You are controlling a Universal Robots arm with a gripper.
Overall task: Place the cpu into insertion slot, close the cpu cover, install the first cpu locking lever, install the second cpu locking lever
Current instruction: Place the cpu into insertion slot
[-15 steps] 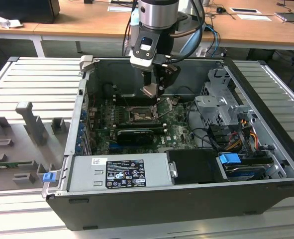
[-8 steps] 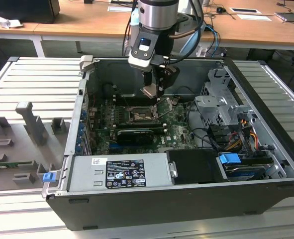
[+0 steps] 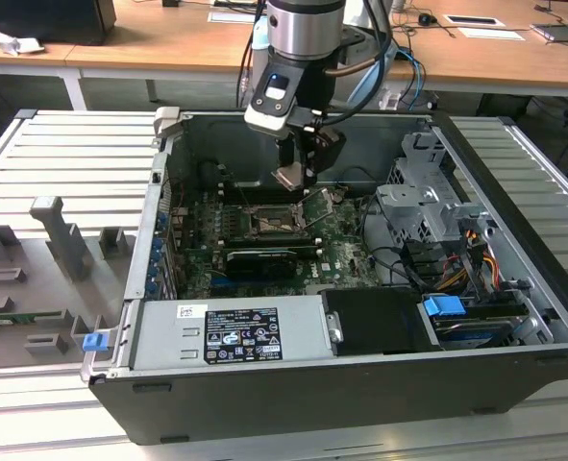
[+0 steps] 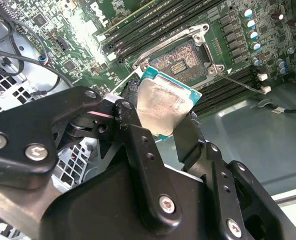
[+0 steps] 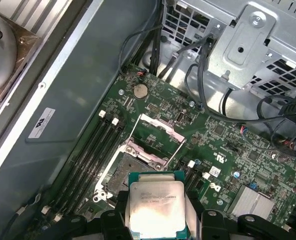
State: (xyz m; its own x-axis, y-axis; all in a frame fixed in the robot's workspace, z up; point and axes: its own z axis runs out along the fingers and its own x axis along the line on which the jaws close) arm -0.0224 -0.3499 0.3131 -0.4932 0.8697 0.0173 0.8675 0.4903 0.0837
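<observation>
You are working step one: your claw (image 4: 163, 120) is gripping the cpu (image 5: 157, 205), hovering above the slot (image 3: 269, 223) mid-frame in the exterior view. Seating likely needs squaring it.

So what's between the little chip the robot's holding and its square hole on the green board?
Nothing, just air: in the second wrist view the stretch from the cpu to the insertion slot is bare.

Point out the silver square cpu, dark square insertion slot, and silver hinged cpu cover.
cpu (image 5: 155, 207): first wrist view, metal top's centre.
insertion slot (image 4: 180, 59): second wrist view, dark contact bed.
cpu cover (image 5: 162, 128): first wrist view, silver frame bar.
</observation>
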